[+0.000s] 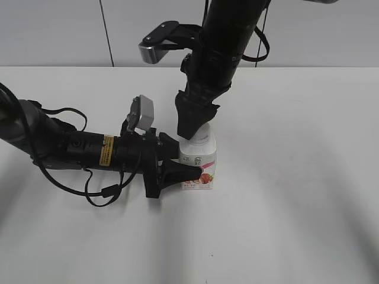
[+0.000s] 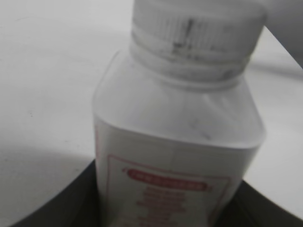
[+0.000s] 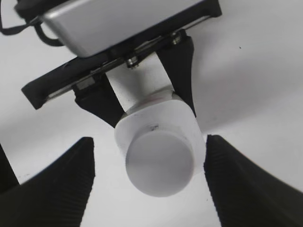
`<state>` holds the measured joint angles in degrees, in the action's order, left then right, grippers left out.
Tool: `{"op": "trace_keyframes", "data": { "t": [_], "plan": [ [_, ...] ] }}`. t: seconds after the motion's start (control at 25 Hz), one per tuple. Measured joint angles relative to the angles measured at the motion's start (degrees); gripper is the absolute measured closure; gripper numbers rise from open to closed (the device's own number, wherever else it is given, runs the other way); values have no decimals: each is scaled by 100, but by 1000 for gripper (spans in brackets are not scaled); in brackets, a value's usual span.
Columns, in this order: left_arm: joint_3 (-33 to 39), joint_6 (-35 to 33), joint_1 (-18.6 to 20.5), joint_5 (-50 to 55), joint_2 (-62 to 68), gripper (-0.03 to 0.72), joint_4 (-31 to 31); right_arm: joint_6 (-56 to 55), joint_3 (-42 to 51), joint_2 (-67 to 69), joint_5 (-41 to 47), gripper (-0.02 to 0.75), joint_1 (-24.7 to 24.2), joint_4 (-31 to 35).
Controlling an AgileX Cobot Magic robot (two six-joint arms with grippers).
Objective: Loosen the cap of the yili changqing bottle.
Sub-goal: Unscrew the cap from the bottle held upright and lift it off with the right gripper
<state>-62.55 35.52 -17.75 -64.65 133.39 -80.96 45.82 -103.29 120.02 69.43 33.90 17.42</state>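
We hold the small squat white plastic bottle with the pink-red label [image 1: 199,167] upright on the white surface [image 1: 296,207], our left gripper [image 1: 177,168] clenched around its body. Our right gripper [image 3: 150,182] hangs above the ribbed white screw cap [image 3: 159,163], fingers [image 3: 236,179] spread apart, not touching. The twisting remains undone.

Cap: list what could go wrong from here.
1. The right gripper is open, its fingers apart from the cap; closing off-centre could make it slip on the ribs.
2. The left gripper clamps only the low part of the bottle; twisting the cap might turn or tip the bottle in its grip.
3. Squeezing the thin plastic body too hard could deform it.
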Motion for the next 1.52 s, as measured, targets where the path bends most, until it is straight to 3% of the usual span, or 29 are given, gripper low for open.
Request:
{"op": "trace_keyframes", "data": {
  "t": [0.44,0.84,1.52],
  "plan": [
    [0,0,0,0,0,305,-9,-3442,-225,0,17,172,0,-335],
    [0,0,5,0,0,305,-24,-5724,-225,5,23,171,0,-473],
    [0,0,5,-2,0,305,-19,-6317,-107,145,23,173,0,-356]
  ]
}}
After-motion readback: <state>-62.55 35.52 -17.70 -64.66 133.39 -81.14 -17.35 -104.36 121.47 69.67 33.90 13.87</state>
